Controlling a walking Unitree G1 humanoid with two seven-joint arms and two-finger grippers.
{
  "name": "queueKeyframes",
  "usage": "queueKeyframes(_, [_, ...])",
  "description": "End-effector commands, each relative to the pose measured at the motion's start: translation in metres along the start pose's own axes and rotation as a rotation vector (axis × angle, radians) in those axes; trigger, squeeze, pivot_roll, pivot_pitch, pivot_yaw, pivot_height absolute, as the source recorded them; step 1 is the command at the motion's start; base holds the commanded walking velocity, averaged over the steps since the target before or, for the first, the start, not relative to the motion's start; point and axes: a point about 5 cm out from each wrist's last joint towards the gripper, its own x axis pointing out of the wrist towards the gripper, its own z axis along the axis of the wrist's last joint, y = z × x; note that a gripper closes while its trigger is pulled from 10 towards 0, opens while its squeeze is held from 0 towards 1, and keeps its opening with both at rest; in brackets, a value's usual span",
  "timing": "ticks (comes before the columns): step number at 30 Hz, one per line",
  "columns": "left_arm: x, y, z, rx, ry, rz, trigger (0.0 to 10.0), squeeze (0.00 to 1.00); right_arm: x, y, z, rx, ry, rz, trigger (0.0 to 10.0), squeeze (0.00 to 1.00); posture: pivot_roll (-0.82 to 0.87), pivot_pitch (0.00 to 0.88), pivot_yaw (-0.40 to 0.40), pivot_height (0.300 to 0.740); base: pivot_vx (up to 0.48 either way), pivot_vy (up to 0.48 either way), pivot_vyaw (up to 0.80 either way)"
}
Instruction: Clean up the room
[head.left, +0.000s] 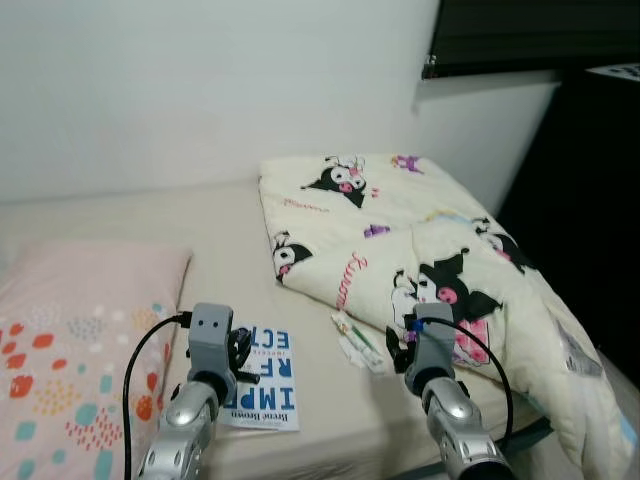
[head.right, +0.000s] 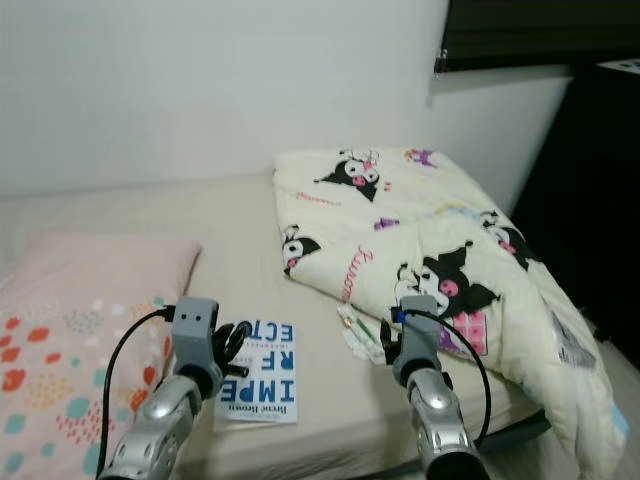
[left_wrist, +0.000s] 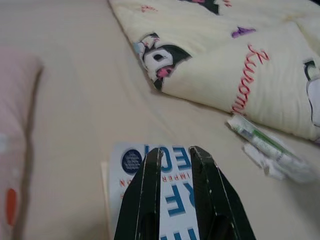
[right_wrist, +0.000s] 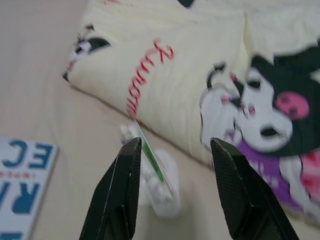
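Observation:
A white book with blue letters (head.left: 263, 378) lies flat on the beige bed sheet (head.left: 225, 235). My left gripper (left_wrist: 176, 152) hovers well above the book, its fingers a narrow gap apart with nothing between them. A small clear wrapper with a green stripe (head.left: 357, 342) lies beside the folded cream blanket with cartoon prints (head.left: 425, 240). My right gripper (right_wrist: 175, 145) hangs open above that wrapper (right_wrist: 152, 176), which sits between the two fingers in the right wrist view.
A pink pillow with coloured dots (head.left: 70, 340) lies at the left of the bed. A white wall (head.left: 200, 90) runs behind the bed. Dark furniture (head.left: 590, 200) stands at the right, close to the blanket's hanging edge.

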Motion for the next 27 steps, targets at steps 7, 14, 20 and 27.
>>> queueKeyframes(7, [0.0014, 0.009, -0.002, 0.0, 0.026, 0.047, 10.0, 0.0, 0.0009, 0.0022, 0.0039, 0.0, -0.012, 0.014, 10.0, 0.0, 0.01, 0.026, -0.046, 0.74, 0.0, 0.0, 0.0])
queueKeyframes(14, [0.0001, 0.0085, -0.0018, 0.013, 0.011, 0.056, 10.0, 0.0, 0.0019, 0.0099, 0.0049, -0.034, -0.019, 0.053, 10.0, 0.0, 0.0, 0.023, -0.05, 0.74, 0.0, 0.0, 0.0])
queueKeyframes(20, [0.0009, 0.0085, -0.0007, 0.008, 0.006, 0.058, 10.0, 0.0, 0.0029, 0.0089, 0.0051, -0.072, -0.014, 0.035, 10.0, 0.0, 0.0, 0.021, -0.052, 0.74, 0.0, 0.0, 0.0])
queueKeyframes(27, [0.0009, 0.0088, 0.0011, 0.008, -0.005, 0.061, 10.0, 0.0, 0.003, 0.0065, 0.0052, -0.094, -0.01, 0.036, 10.0, 0.0, 0.01, 0.018, -0.051, 0.74, 0.0, 0.0, 0.0])
